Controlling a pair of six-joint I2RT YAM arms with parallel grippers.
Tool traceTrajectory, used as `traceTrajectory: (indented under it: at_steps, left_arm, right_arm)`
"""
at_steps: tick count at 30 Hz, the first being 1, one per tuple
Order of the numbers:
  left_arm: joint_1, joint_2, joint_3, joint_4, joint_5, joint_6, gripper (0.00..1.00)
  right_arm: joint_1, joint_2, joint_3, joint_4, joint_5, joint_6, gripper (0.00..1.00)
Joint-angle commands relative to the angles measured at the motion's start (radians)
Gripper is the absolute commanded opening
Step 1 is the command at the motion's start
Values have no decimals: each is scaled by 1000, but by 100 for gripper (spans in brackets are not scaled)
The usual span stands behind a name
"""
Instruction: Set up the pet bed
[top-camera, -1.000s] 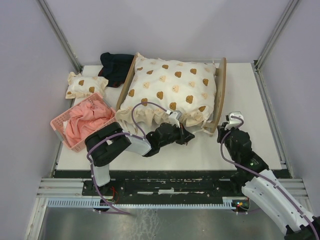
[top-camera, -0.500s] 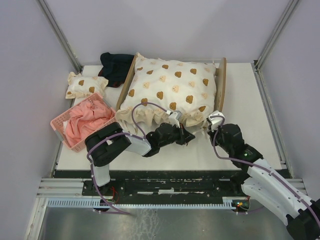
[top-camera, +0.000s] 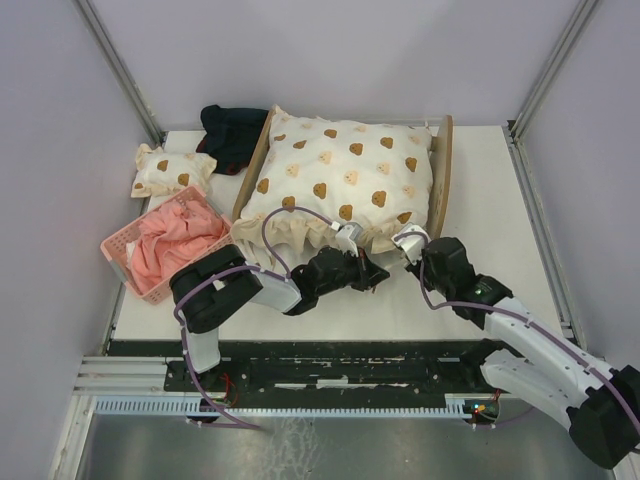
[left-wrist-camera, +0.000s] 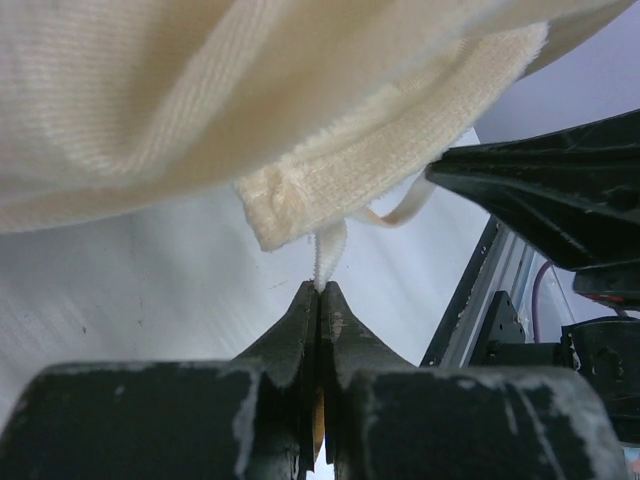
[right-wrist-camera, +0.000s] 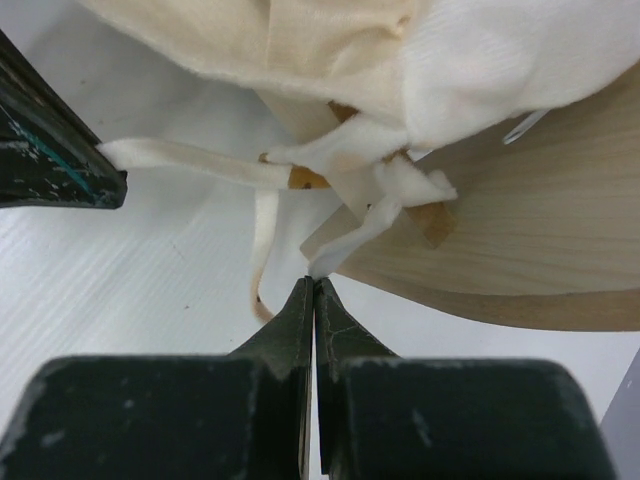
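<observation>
Swung leftward since a second ago, the right gripper (right-wrist-camera: 313, 284) now sits at the near right corner of the pet bed (top-camera: 443, 170). Its jaws are pressed together with a loose tie (right-wrist-camera: 352, 222) ending at their tips; pinched or merely touching is hard to say. The left gripper (left-wrist-camera: 320, 290), unmoved, is clamped on a cream strap (left-wrist-camera: 331, 245) hanging from the bear-print quilt (top-camera: 340, 175), which covers the bed at mid-table (top-camera: 495, 200).

The quilt (top-camera: 340, 185) covers the pet bed (top-camera: 444, 170) between its end boards, so we cannot see what lies inside. By the bed's back left corner a dark cloth (top-camera: 230, 135) is in plain view. At the bed's front, the end of a tie (left-wrist-camera: 330, 245) vanishes between the closed jaws of the left gripper (left-wrist-camera: 320, 290).
</observation>
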Motion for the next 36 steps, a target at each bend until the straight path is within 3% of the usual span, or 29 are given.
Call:
traceTrajectory:
  at_steps: [1,10,18,24,30,36]
  left_arm:
    - [-4,-23,-6,79,8,-23,3]
    - [-3,-22,-17,92,4,-31,3]
    - [-4,-21,-13,90,15,-38,3]
    - [-4,-14,-13,90,17,-46,3]
    - [-4,-2,-6,90,21,-49,3]
    - [-5,-13,-6,78,15,-46,9]
  right_arm:
    - [21,28,26,-28,48,-50,2]
    - [59,79,53,-22,114,-97,2]
    - [69,89,18,139,232,-203,2]
    - [70,91,-1,212,182,-333,2]
    - [71,109,-6,208,126,-339,2]
    - [72,153,-17,267,122,-430,2]
